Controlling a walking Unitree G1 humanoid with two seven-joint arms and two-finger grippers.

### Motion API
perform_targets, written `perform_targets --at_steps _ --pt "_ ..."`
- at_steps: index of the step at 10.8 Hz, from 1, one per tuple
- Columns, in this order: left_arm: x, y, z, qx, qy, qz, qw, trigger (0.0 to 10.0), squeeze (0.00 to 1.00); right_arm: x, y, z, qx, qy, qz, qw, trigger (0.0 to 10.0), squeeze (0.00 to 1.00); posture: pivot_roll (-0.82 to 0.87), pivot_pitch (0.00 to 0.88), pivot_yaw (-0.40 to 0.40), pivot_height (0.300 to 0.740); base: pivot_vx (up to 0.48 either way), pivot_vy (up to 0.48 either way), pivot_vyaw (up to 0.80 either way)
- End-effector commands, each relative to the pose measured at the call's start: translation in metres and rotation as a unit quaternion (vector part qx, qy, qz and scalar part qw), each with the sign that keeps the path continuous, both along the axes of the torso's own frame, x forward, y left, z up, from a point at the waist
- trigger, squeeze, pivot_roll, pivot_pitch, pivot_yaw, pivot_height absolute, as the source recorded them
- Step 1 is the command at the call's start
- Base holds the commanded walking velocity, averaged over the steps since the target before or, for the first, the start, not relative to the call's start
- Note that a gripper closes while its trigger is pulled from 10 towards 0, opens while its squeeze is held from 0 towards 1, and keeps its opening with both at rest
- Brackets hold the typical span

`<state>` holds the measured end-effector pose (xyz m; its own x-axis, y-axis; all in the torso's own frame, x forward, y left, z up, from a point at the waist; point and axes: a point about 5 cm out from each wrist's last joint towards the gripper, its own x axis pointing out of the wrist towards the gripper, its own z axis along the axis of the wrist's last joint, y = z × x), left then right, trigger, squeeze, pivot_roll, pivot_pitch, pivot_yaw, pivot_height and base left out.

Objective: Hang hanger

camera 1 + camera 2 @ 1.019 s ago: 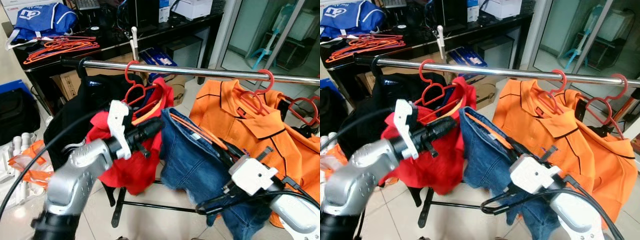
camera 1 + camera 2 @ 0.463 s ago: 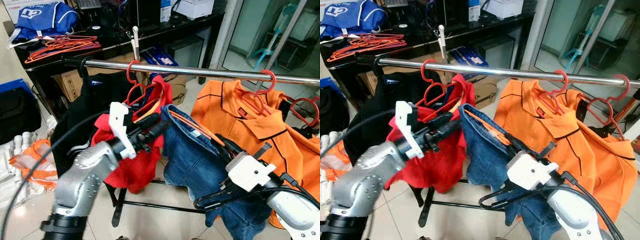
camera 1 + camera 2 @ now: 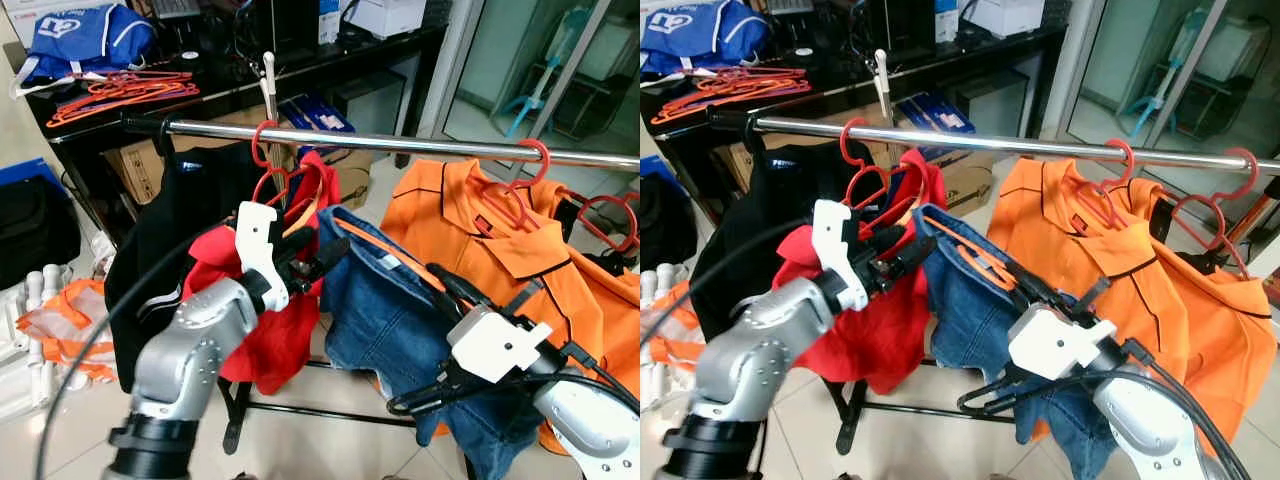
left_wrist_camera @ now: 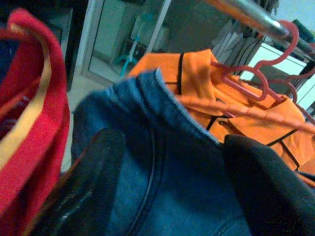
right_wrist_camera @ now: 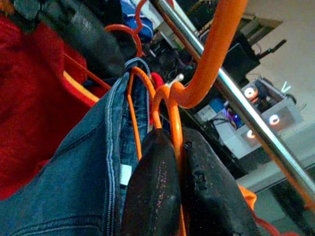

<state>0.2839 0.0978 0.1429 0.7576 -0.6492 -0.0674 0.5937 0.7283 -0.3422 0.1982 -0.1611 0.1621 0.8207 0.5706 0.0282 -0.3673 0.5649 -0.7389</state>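
Right gripper (image 5: 177, 172), clamped on the orange plastic hanger (image 5: 211, 54) carrying blue denim (image 3: 385, 310), has risen toward the chrome rail (image 3: 400, 143) at frame centre; left gripper (image 4: 167, 187), fingers apart, has closed in on the denim collar, hook not yet over

Even, bright daylight fills the head views. The rail (image 3: 400, 143) carries a thin glare streak. Shadows are soft under the desk (image 3: 200, 95). The left wrist view is dim, bluish and soft; its fingers (image 4: 83, 196) are blurred. The right wrist view is sharper, background washed out.
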Motion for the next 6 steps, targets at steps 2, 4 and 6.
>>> perform_targets --at_steps 2,4,6 --pt "0.0023 0.0 0.0022 0.0 0.01 0.009 1.0 10.0 0.46 0.0002 0.0046 0.0118 -0.003 -0.036 0.012 0.999 0.0 0.0 -0.09 0.0 0.013 0.74 0.0 0.0 0.0" --pt "0.0045 -0.0004 0.0002 -0.019 0.015 0.011 1.0 10.0 0.0 0.0002 0.0065 0.012 -0.003 -0.037 0.02 0.999 0.0 0.0 -0.08 0.0 0.009 0.74 0.0 0.0 0.0" --pt "0.0036 -0.0041 0.0045 -0.023 0.004 -0.019 1.0 10.0 0.0 -0.0001 0.008 0.0095 -0.003 -0.035 0.024 0.999 0.0 0.0 -0.08 0.0 0.011 0.74 0.0 0.0 0.0"
